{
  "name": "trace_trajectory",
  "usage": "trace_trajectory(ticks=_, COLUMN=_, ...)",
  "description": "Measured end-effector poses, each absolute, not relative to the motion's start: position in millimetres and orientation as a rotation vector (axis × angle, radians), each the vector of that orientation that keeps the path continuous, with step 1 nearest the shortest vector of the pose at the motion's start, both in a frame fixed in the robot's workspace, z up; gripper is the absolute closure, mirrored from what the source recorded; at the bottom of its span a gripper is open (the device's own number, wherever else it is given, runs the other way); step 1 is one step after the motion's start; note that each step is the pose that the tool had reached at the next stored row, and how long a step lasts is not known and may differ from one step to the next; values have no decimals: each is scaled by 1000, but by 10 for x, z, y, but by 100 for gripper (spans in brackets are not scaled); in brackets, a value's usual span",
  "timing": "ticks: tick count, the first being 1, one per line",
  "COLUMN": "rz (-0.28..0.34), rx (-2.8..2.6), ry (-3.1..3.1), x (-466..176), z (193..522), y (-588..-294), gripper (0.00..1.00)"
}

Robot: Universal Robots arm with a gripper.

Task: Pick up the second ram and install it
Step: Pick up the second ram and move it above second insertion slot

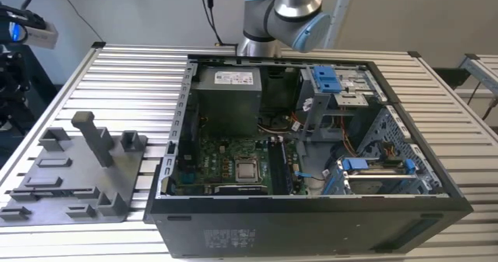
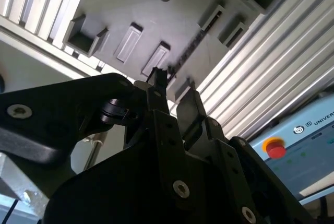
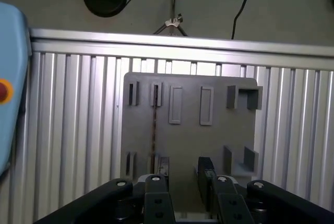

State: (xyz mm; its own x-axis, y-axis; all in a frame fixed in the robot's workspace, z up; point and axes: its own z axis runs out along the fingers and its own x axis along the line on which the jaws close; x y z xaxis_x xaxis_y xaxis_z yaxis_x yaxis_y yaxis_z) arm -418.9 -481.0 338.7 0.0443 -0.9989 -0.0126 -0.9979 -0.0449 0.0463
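**Jaws.** The gripper [image 3: 181,192] is standing with its jaws open, a clear gap between the two fingers [image 3: 156,198]. It is gripping nothing and touching nothing. In the second wrist view the gripper [image 2: 172,96] is showing the same empty gap.

**Task item.** The second ram [image 3: 154,117] is sitting edge-on in a slot of the grey fixture plate [image 3: 219,140], ahead of the jaws and apart from them. Its long axis is running straight away from the fingertips, roughly in line with one finger rather than with the gap.

**Views compared.** The second wrist view is showing the ram [image 2: 195,41] as a slim dark bar crossing the plate [image 2: 172,20] obliquely. The exterior view is showing the robot arm [image 1: 284,17], the plate's upright post [image 1: 93,136] and the open computer case [image 1: 311,227] with its motherboard [image 1: 225,157].
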Motion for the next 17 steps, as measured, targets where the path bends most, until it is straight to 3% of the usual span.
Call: trace_trajectory(ticks=17, rz=-65, rx=2252, ry=-2154, x=-4190, z=3210, y=-4845, gripper=64)
